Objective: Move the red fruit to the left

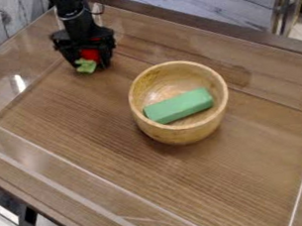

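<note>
The red fruit [87, 63] is a small bright-red piece with a green bit at its lower end, held between my gripper's fingers at the upper left. My black gripper [86, 57] points straight down over it with its jaws closed on it, one finger on each side of the fruit. The fingertips sit close to the table surface.
A round wooden bowl [182, 128] stands right of the middle, holding a green rectangular block [178, 107]. Clear plastic walls edge the table at the left and front. A grey plank wall and a table leg show at the back right.
</note>
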`<state>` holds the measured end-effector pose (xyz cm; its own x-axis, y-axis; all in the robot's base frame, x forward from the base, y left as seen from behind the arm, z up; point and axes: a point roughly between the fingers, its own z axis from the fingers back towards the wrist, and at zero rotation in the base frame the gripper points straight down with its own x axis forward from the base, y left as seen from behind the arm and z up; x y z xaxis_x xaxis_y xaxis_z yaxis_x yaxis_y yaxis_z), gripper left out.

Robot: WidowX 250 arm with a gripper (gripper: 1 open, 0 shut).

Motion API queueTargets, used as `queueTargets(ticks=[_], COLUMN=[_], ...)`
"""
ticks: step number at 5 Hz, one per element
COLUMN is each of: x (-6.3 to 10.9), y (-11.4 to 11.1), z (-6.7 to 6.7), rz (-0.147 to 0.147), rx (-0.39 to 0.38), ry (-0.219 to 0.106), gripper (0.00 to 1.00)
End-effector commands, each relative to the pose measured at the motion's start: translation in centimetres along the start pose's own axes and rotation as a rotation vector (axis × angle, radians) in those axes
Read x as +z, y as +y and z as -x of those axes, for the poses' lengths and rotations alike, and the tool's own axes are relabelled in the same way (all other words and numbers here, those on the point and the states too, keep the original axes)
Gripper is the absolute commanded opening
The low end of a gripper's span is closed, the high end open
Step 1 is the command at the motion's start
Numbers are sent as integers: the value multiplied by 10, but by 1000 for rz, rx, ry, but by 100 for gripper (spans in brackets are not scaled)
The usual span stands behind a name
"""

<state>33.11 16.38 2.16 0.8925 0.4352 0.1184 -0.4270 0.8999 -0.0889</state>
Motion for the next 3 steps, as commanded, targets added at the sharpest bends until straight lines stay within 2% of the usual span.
queueTargets(ticks=[1, 2, 3], x=[19, 26, 34], y=[-3, -2, -7], z=[-3, -1, 7], rz=[26, 50, 59], rx=[13, 21, 124], ry=[-20, -8, -20], gripper=[100, 100, 100])
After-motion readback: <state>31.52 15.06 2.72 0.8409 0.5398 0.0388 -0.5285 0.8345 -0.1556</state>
